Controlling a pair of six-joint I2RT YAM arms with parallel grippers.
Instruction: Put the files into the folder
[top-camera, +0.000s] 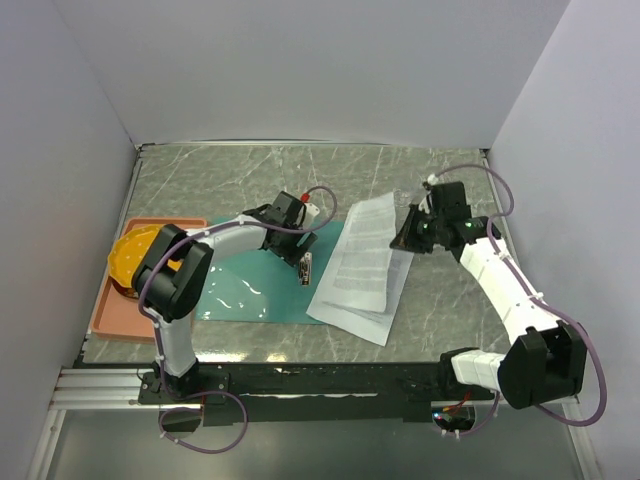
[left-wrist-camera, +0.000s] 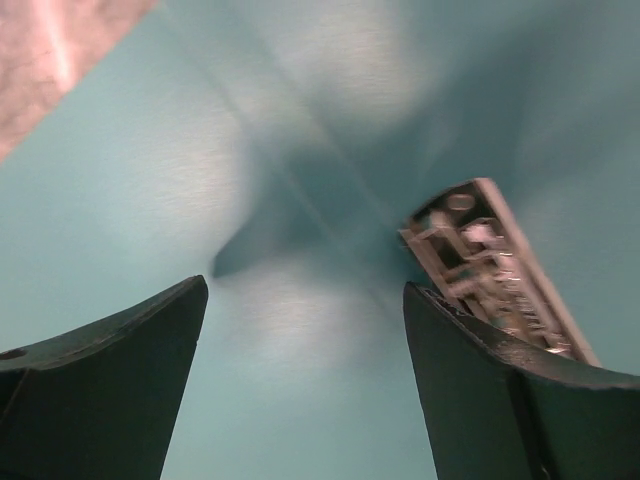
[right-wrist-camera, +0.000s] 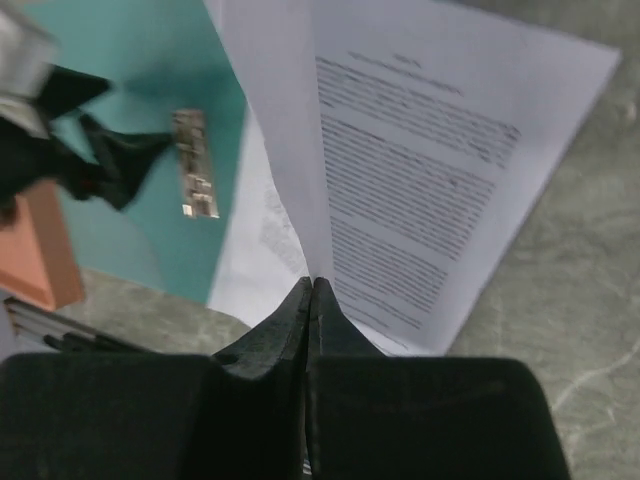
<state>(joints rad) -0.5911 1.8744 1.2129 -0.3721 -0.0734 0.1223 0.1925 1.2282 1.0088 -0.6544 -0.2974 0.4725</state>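
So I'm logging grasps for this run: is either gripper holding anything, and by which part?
The right gripper is shut on a file sheet, pinching its edge so that side lifts. The left gripper is open over the folder, holding nothing.

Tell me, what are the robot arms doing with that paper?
The right gripper is pinching the edge of a printed paper sheet and lifting it off the other sheets. The left gripper is open, low over the open teal folder, next to its metal clip. No paper is clipped in yet.
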